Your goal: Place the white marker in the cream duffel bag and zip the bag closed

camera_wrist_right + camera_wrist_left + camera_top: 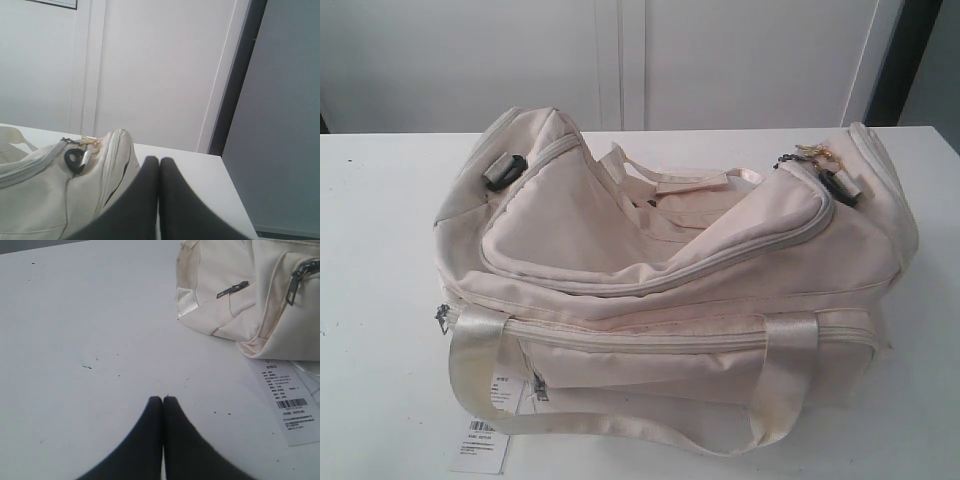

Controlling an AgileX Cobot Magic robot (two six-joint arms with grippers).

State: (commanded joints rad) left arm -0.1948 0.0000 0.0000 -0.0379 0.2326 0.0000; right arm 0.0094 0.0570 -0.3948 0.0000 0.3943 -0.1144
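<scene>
The cream duffel bag [660, 260] looks zipped closed, with the gold charm [815, 153] at its end. The white marker is not visible, so it is probably inside. The left gripper [163, 399] and the right gripper [159, 160] are each shut, empty, near the bag.

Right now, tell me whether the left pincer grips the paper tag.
No, the left pincer is shut empty; the paper tag lies apart on the table.

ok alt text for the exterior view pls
A large cream duffel bag lies on a white table, its top flap sagging inward. A gold charm hangs at its right end, and a white barcode tag lies by its front left corner.
</scene>
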